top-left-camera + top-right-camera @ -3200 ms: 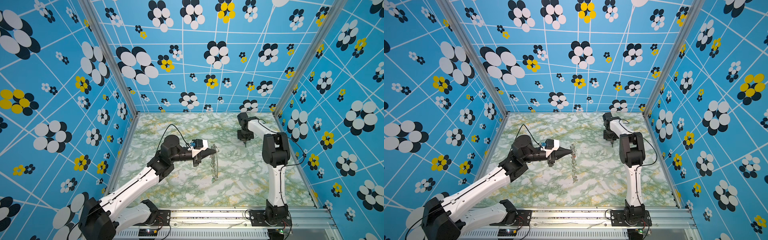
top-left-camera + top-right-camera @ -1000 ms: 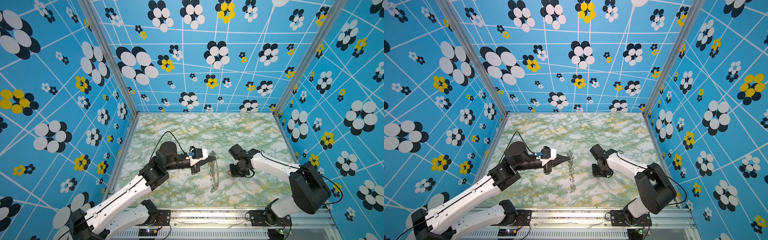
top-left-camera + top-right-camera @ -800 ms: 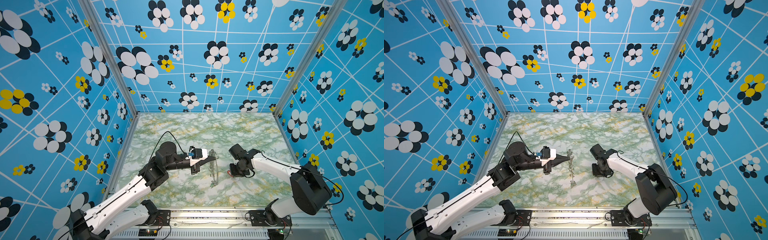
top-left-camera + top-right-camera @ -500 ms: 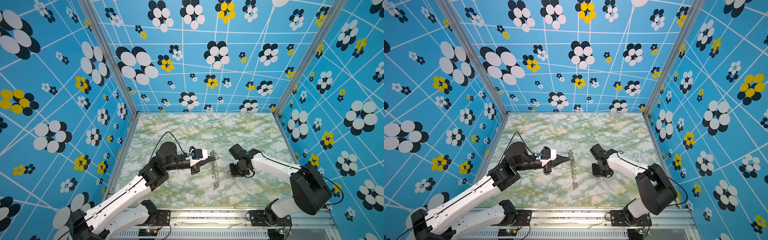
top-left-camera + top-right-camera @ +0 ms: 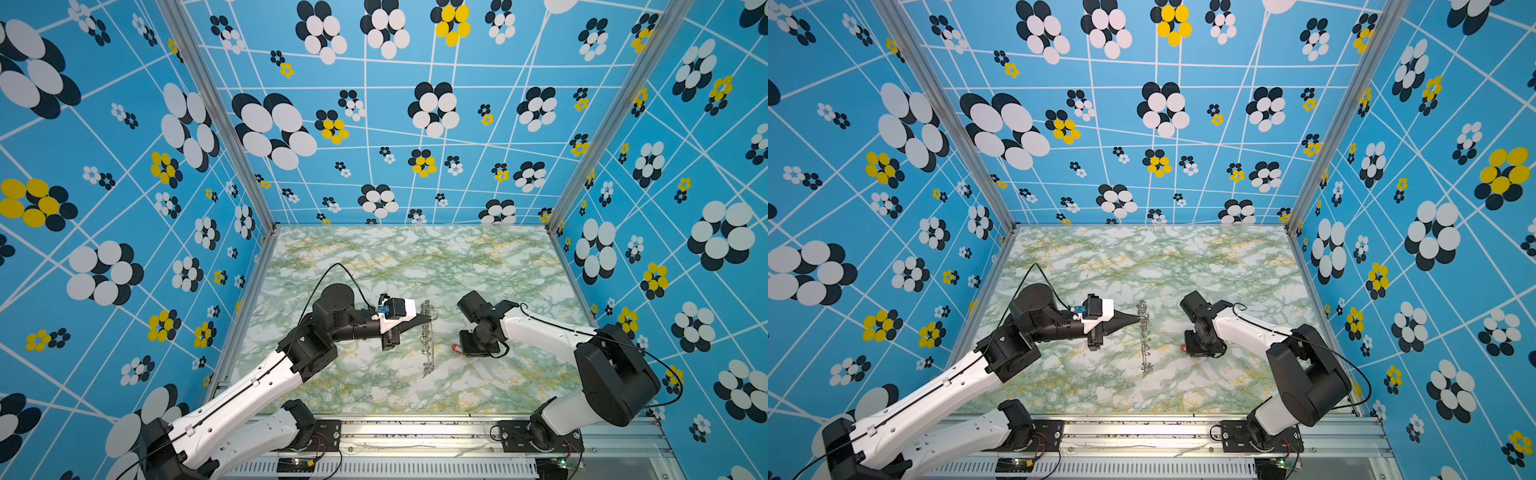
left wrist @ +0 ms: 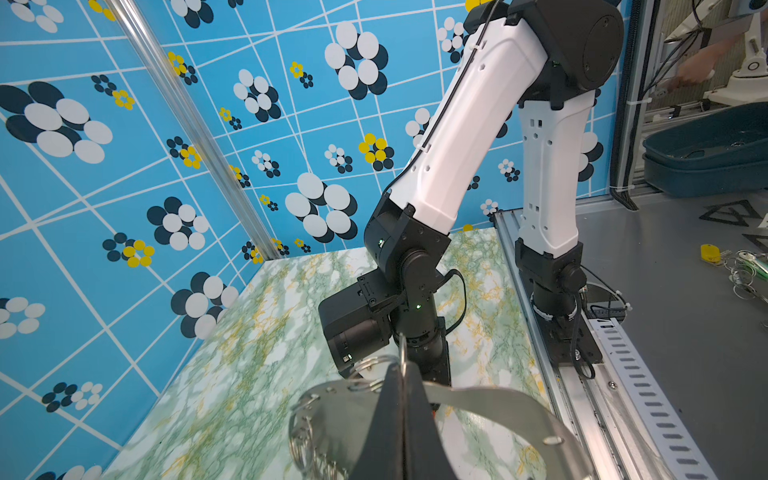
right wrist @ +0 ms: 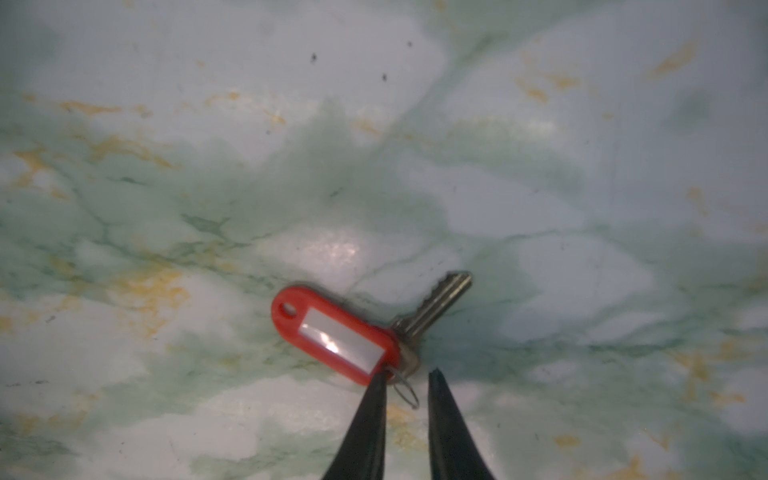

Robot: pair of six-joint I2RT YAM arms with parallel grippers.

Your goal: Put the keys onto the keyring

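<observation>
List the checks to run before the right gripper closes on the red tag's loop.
1. left gripper shut on keyring: ok.
2. right gripper open: ok.
3. loop between the right gripper's fingers: ok.
4. tag and key lying flat on table: ok.
5. keyring apart from tag in both top views: ok.
6. a free ring on the keyring turned toward the tag: cannot tell.

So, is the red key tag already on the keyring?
No, the red key tag lies on the table by the right gripper, apart from the keyring in the left gripper.
</observation>
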